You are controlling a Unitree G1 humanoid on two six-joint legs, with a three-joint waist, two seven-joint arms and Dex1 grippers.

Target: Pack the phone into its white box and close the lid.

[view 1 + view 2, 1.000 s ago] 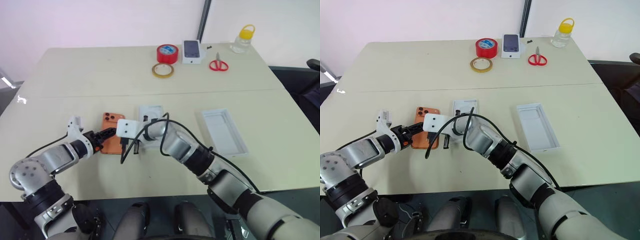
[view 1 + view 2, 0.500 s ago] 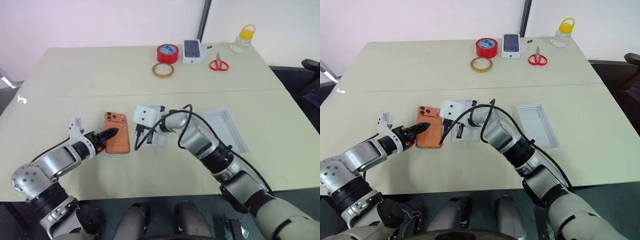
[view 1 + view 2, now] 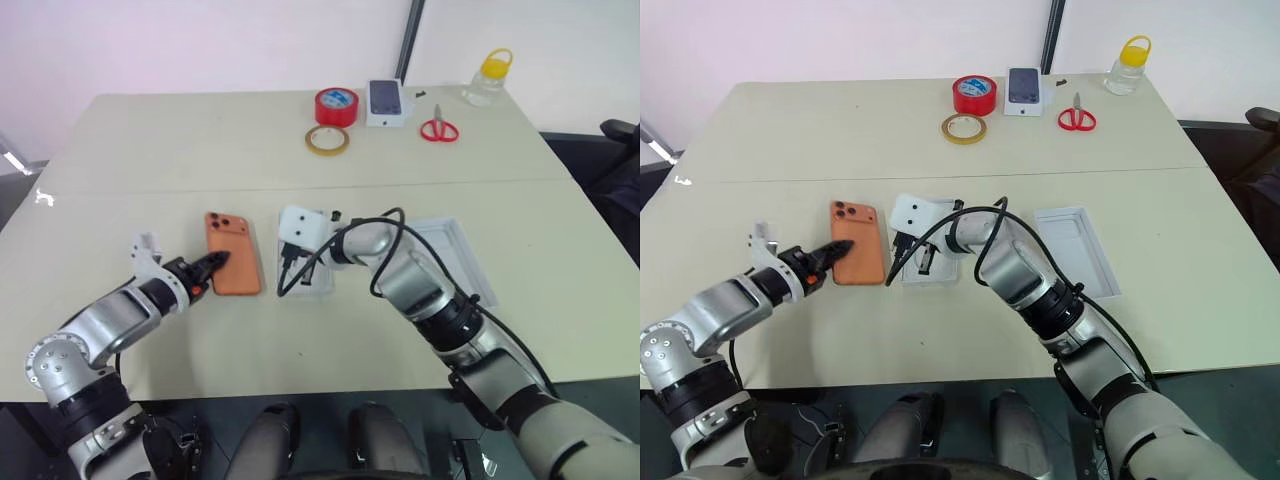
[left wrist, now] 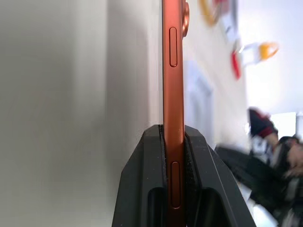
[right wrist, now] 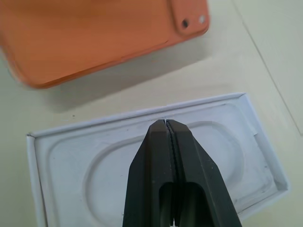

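The left gripper (image 3: 212,266) is clamped on the near left edge of the phone (image 3: 232,266); its two black fingers (image 4: 142,189) pinch the thin orange side. The phone is held back-up a little above the table (image 3: 180,150), just left of the white box (image 5: 156,156). The right gripper (image 5: 166,128) hangs over that box with its fingers pressed together, grasping nothing. The lid (image 3: 452,262) sits to the right, open side up.
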